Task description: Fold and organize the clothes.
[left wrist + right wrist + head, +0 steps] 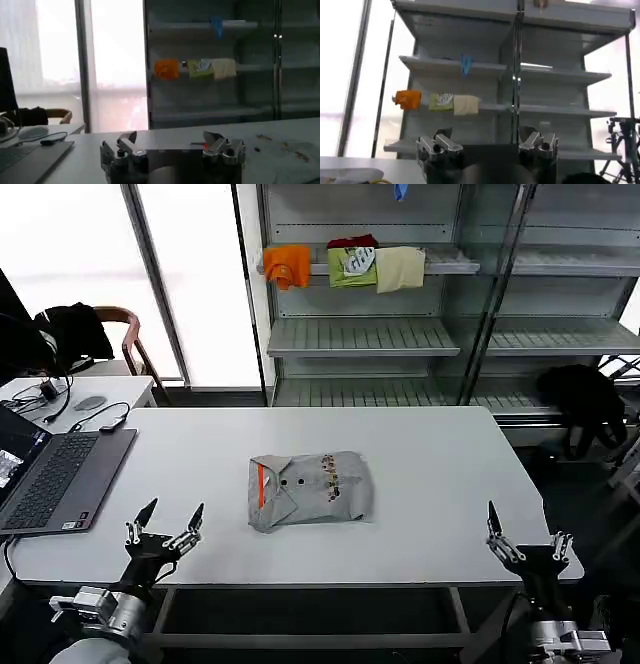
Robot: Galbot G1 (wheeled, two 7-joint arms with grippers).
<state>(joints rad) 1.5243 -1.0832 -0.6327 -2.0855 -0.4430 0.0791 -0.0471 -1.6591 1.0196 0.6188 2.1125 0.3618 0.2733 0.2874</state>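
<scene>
Head view: a folded grey collared shirt [309, 489] with an orange strip lies mid-table [430, 454]. The left gripper [167, 526] and right gripper [523, 536] hover at the near edge, both spread and empty.

Left wrist view: fingers [127, 141] parted above the tabletop.

Right wrist view: fingers [443, 141] parted, facing shelves [485, 70].

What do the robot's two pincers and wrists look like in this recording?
Both the left pincer and right pincer have slim, pointed black fingertips on silver-grey metal linkages with round pivot joints. The wrists behind are black, with cylindrical silver-grey housings below. No markings are visible, but a loose black cable loops beside the left wrist.
</scene>
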